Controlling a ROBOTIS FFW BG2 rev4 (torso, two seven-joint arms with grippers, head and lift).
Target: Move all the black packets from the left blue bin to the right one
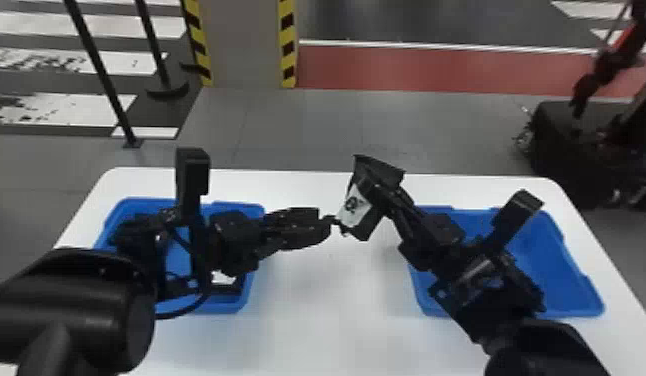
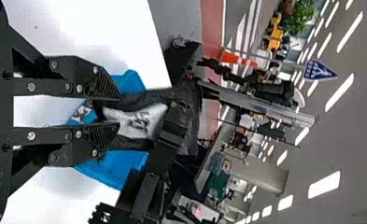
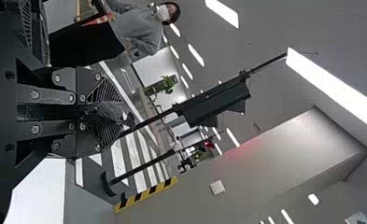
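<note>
Right gripper (image 1: 372,189) nearly closed around a black packet (image 1: 354,206)

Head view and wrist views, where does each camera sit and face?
Head view: on the head, facing forward, down at the white table; left arm and right arm show.
Left wrist view: on that wrist, facing past the left gripper to the black packet.
Right wrist view: on that wrist, facing past the right gripper to a pillar.
Shared by head and left wrist views: the black packet.
</note>
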